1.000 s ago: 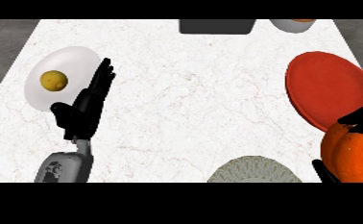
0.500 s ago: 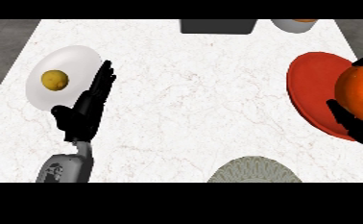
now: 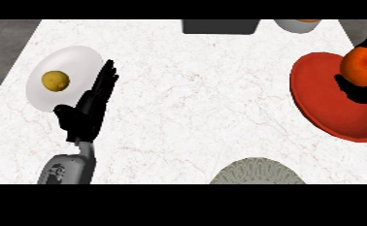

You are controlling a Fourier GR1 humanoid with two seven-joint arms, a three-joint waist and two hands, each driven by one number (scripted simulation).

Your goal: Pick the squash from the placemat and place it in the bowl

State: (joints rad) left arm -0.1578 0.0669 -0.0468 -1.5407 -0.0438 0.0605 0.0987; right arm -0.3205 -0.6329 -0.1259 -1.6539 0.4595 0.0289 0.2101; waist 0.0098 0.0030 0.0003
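The orange squash (image 3: pixel 356 64) shows at the right edge of the head view, above the far part of the red bowl (image 3: pixel 323 101). My right hand (image 3: pixel 347 90) is curled round its underside; only dark fingers show, and part of the squash is cut off by the edge. The round grey placemat (image 3: pixel 252 172) lies at the bottom centre with nothing on the part that shows. My left hand (image 3: pixel 87 111) rests open at the left, fingers straight and pointing away from me.
A white plate (image 3: pixel 72 60) holding a small yellow fruit (image 3: pixel 55 80) lies just left of the left hand. A dark box (image 3: pixel 219 26) and a grey cup (image 3: pixel 299 24) stand at the counter's far edge.
My right hand has carried the squash from the lower right corner up and away from me, to over the red bowl. The left hand has stayed still.
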